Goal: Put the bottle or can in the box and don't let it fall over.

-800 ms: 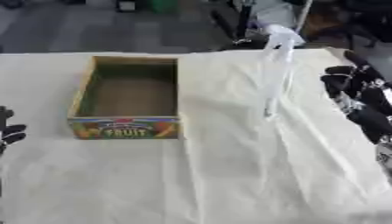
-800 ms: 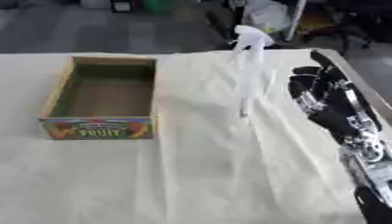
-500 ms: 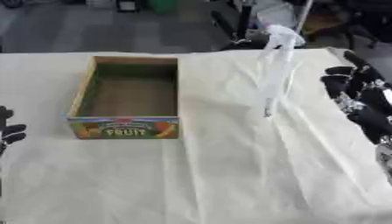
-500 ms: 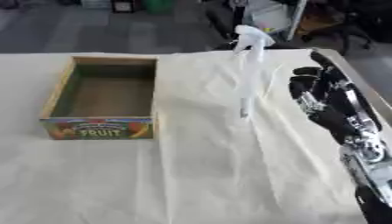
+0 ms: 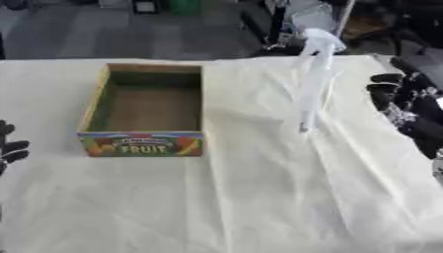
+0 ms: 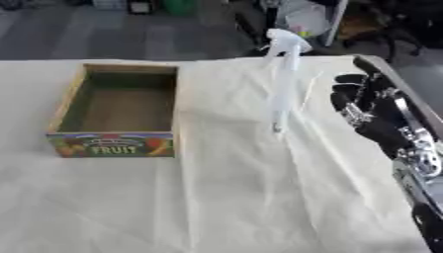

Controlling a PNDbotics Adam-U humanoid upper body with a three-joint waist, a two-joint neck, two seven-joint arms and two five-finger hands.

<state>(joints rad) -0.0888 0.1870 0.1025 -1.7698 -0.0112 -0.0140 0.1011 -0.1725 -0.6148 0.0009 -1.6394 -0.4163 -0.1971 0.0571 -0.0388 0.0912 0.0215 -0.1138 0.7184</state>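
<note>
A tall, slim clear spray bottle (image 6: 283, 84) stands upright on the cloth-covered surface (image 6: 225, 197), right of its middle and nearer the far edge, its white trigger head at the top. The open box (image 6: 118, 112) with the word FRUIT on its front wall sits well apart from it toward the left side, nothing inside it.

The right hand (image 6: 368, 111) hangs near the right edge, just beside the bottle but not touching it; a clear strip of cloth shows between them. Its fingers (image 6: 346, 94) are nearly fully open and point toward the bottle, holding nothing. The left hand (image 5: 9, 148) shows only as a few dark fingers at the left edge, near the front corner of the box, too little of it in view to tell how they are set.

The coming move turns on this: the bottle lies to the left of the right hand's fingers, with its long axis vertical, and the right hand is by far the nearer of the two. A sideways approach to the narrow body would suit it (the thing is tall on a small base, so a push high up could tip it). The box then lies further left again, across the wrinkled cloth.
</note>
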